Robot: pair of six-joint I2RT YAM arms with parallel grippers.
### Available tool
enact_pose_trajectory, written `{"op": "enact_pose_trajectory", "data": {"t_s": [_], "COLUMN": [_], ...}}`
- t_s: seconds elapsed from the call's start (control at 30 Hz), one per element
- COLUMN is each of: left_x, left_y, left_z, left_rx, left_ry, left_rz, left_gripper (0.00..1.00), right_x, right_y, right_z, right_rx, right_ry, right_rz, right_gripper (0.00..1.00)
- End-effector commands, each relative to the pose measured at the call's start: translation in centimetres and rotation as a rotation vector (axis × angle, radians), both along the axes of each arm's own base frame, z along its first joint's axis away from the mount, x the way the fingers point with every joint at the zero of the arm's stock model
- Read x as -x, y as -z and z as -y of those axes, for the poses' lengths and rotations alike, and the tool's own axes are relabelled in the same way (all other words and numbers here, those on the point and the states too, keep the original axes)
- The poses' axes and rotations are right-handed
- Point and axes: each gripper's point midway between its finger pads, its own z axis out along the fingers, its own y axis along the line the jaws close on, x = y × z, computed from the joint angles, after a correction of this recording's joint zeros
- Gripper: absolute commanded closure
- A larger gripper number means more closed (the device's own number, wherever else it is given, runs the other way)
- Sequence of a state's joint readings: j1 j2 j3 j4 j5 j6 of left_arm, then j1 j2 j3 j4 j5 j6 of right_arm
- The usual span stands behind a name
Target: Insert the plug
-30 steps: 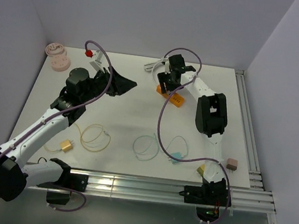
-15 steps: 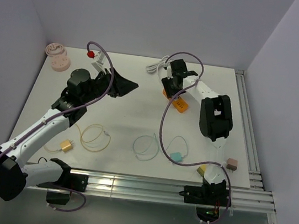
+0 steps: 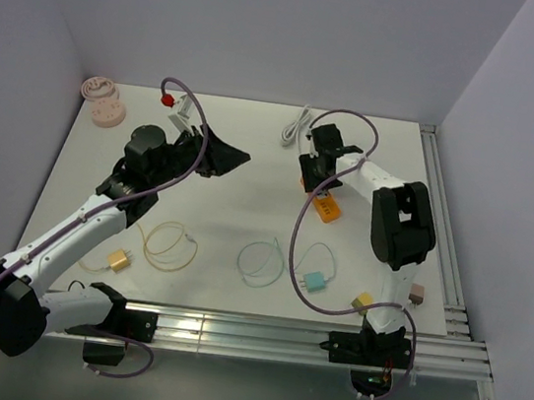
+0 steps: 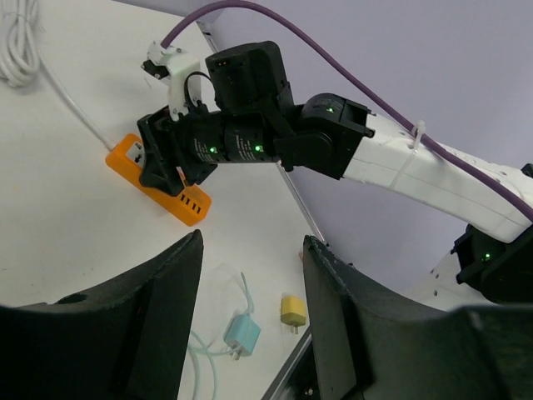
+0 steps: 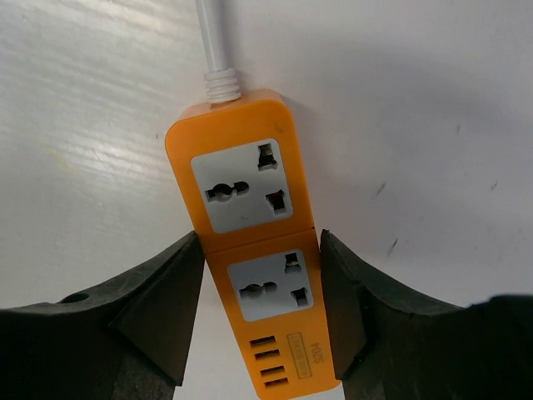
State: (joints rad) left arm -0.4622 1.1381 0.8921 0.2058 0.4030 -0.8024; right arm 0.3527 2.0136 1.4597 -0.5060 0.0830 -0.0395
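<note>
Yellow plug adapter point(image 3: 119, 260) lay loose near the front edge of the table point(image 3: 234, 225). Left gripper point(image 3: 231, 155), jaws apart and empty, hung above the table, probably free to fetch a plug. Right gripper point(image 5: 260, 250) was clamped across the orange power strip point(image 5: 241, 183), apparently steadying its vacant sockets. Teal plug adapter point(image 3: 313, 280) lay unplugged nearer the front.

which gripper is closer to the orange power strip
Right. The right gripper straddles the orange power strip, fingers against both its sides; the left gripper hangs open well off to the strip's left.
</note>
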Motion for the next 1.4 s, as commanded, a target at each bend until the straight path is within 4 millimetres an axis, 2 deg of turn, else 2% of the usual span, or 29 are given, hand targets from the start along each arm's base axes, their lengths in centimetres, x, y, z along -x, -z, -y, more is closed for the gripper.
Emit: {"op": "enact_pose_trajectory", "data": {"t_s": [0.0,0.17,0.27,0.33,0.37,0.4,0.47,0.53,0.57,0.67,0.77,0.83,0.87,0.93,1.03,1.2,1.23,1.27,1.33,1.37], "left_x": [0.2,0.0,0.1,0.1,0.1,0.1,0.0,-0.2,-0.2,-0.3,-0.2,-0.1,-0.2,-0.2,-0.2,-0.3,-0.3,-0.2,0.0,0.0], "left_y": [-1.0,-1.0,-1.2,-1.2,-1.1,-1.0,-0.8,-0.6,-0.4,-0.1,-0.2,-0.2,-0.2,-0.2,0.0,0.2,0.2,0.3,0.4,0.3], "left_z": [0.4,0.8,0.9,0.8,0.7,0.7,0.8,0.9,1.0,1.2,1.1,1.1,1.1,1.0,1.2,1.1,1.1,1.1,1.0,1.0], "left_rx": [0.023,0.022,0.022,0.018,0.015,0.013,0.010,0.006,0.004,0.003,0.002,0.000,-0.001,-0.005,-0.010,-0.016,-0.016,-0.019,-0.017,-0.007], "left_ry": [0.017,0.026,0.026,0.012,0.009,0.003,0.005,0.000,0.005,0.008,0.000,-0.003,-0.006,-0.009,-0.006,-0.008,-0.011,-0.011,-0.010,-0.009], "left_rz": [0.043,0.038,0.040,0.041,0.042,0.039,0.033,0.026,0.019,0.010,0.013,0.017,0.018,0.020,0.016,0.020,0.023,0.021,0.023,0.025], "left_gripper": [0.43,0.44,0.44,0.43,0.43,0.43,0.43,0.43,0.43,0.43,0.41,0.39,0.38,0.34,0.31,0.29,0.28,0.28,0.28,0.28], "right_x": [2.6,2.4,3.3,3.7,4.6,4.5,5.1,4.8,4.7,4.3,3.6,3.1,3.0,2.9,2.9,4.8,5.6,6.4,8.5,10.4], "right_y": [0.3,0.9,1.8,1.6,2.1,1.5,1.7,1.5,1.6,1.4,0.3,-0.9,-1.4,-2.5,-4.0,-6.7,-6.6,-7.8,-7.6,-7.3], "right_z": [0.7,0.0,0.1,-0.1,0.0,-0.5,-0.8,-1.2,-1.1,-1.1,-1.1,-1.4,-1.4,-1.3,-1.1,0.2,1.3,1.5,1.3,1.4], "right_rx": [-0.029,-0.049,-0.041,-0.059,-0.063,-0.089,-0.111,-0.138,-0.135,-0.137,-0.155,-0.172,-0.172,-0.170,-0.172,-0.166,-0.136,-0.177,-0.227,-0.287], "right_ry": [0.101,0.128,0.158,0.193,0.203,0.214,0.221,0.231,0.239,0.259,0.276,0.272,0.272,0.270,0.279,0.359,0.405,0.463,0.502,0.536], "right_rz": [-0.057,-0.063,-0.101,-0.094,-0.109,-0.087,-0.091,-0.070,-0.071,-0.042,0.013,0.050,0.063,0.087,0.124,0.173,0.182,0.203,0.172,0.156], "right_gripper": [1.00,1.00,1.00,1.00,1.00,1.00,1.00,0.92,0.81,0.60,0.47,0.41,0.32,0.24,0.18,0.16,0.16,0.18,0.20,0.25]}}
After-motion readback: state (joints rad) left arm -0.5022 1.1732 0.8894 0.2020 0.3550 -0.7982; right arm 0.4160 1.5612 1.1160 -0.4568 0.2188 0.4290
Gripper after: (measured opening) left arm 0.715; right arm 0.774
